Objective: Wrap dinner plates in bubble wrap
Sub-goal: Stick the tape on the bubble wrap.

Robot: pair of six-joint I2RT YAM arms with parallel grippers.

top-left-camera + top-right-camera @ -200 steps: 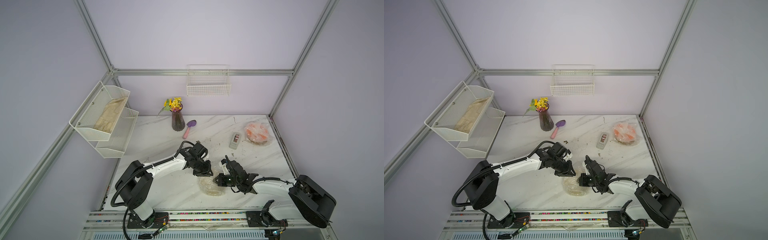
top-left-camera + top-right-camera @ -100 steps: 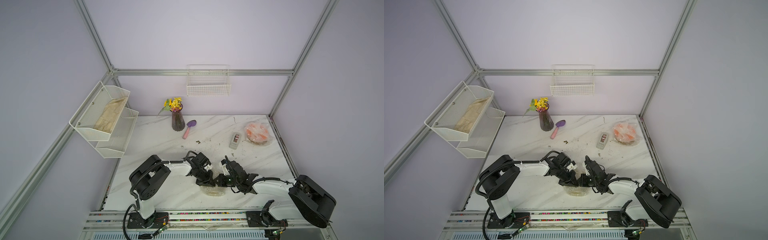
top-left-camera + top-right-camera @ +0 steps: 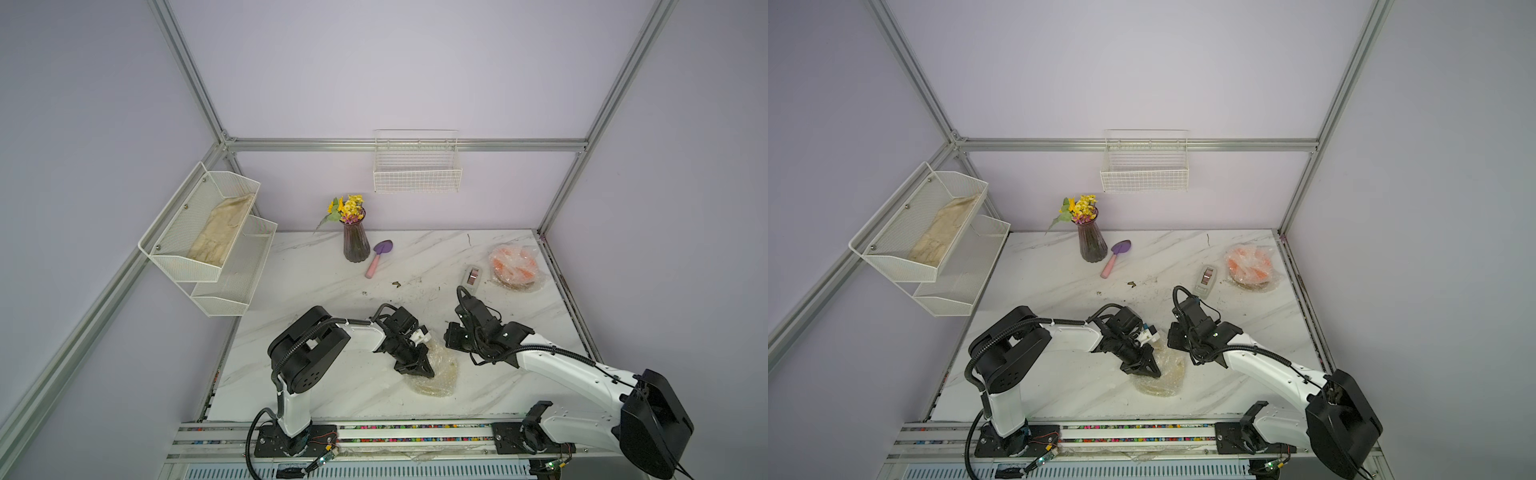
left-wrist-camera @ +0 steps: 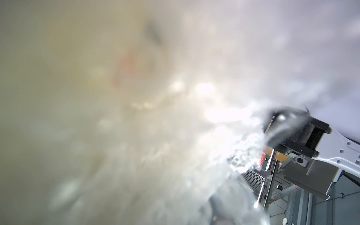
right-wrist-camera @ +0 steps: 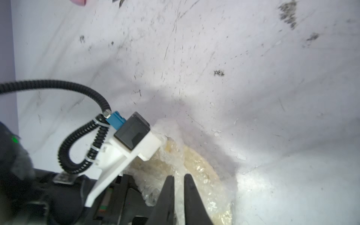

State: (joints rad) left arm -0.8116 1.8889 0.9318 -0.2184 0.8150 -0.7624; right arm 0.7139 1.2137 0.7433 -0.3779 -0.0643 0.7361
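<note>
"Right wrist view first. What are the jaws doing?" asked Ines.

"The right gripper [image 5: 178, 176] has its fingers a narrow slit apart, and I see no film caught between them. They point at the bubble wrap [image 5: 165, 159], which is bunched over a pale yellowish plate [image 5: 202, 163]."

"Where does that bundle lie?"

"Well apart from the tape dispenser [image 3: 473, 277], on the robot's side of it. The right gripper sits between the two. The orange plate [image 3: 513, 266], under its own film, rests just beside the dispenser."

"And the left gripper [image 3: 424, 371]?"

"Down on the wrap, on the bundle's side away from the dispenser. Whether it pinches the film or only presses on it I cannot tell — in both top views the tips are dark against the plastic, and the left wrist view is a blur of film close to the lens."

"So the step?"

"I judge it to be folding a loose flap across the plate. Let the left act as the anchor so the plate does not slide. The right should open wider, bite well into a free edge on the dispenser side, then draw it low and slowly over the top. This film looks springy and slick — a shallow pinch will likely slip, and a hard tug may drag the whole bundle."
</note>
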